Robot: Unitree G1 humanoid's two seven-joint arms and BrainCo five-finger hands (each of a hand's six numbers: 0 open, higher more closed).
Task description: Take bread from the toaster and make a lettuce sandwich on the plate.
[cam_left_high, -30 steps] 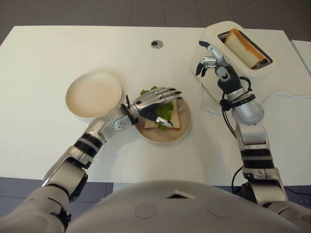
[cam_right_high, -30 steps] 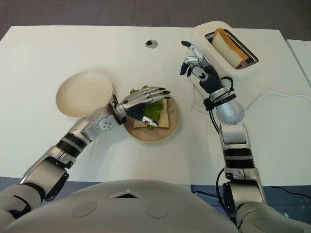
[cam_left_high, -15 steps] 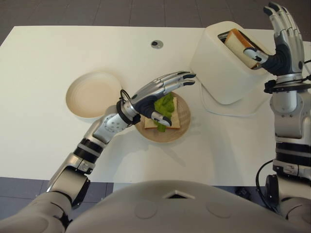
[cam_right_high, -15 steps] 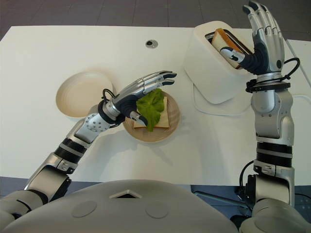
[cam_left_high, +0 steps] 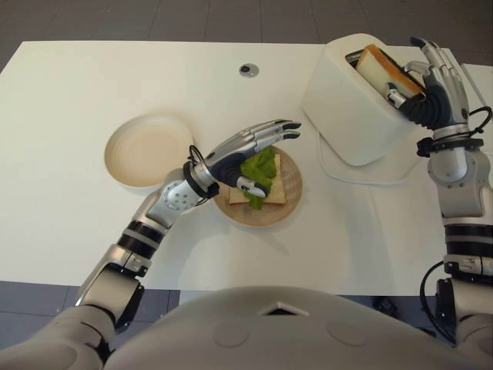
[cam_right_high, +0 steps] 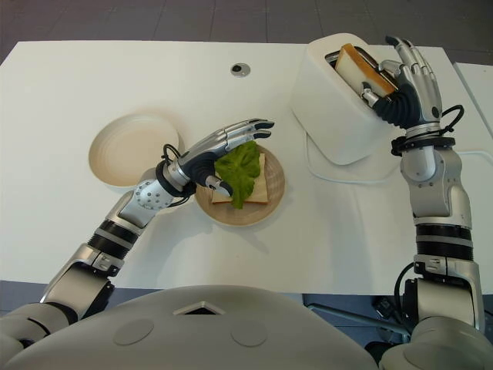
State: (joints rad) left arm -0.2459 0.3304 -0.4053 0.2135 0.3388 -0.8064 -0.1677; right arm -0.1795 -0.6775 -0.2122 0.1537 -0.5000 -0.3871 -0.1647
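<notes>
White toaster (cam_left_high: 347,116) stands at the far right of the tabletop (cam_left_high: 77,85), with one piece of bread (cam_left_high: 381,68) sticking up out of its slot. The right hand (cam_left_high: 435,89) is at that slot, set around the top of the bread. I cannot tell whether it has closed on the bread or only flanks it.

The left hand (cam_left_high: 243,150) hovers over the plate (cam_left_high: 266,217) near the middle of the tabletop, spread flat and holding nothing. Below it, lettuce (cam_left_high: 260,166) lies on a bottom slice (cam_left_high: 286,185).

By my reading, the base and filling are done and the step in hand is fetching the top slice. The next move calls for a firm pinch on the bread and a pull along the line of the slot, so the toaster is not dragged. The bread then has to be carried to the plate, so the left hand will need to move aside first.

The lower half of the bread is sunk in the slot. The right thumb and a finger are in view on either side of the bread. The left hand covers the plate's far-left rim and part of the lettuce, and its thumb is well above the leaves. Most of the bottom slice is under the lettuce. A pale dish (cam_left_high: 148,149) sits left of the plate, just beside it.
</notes>
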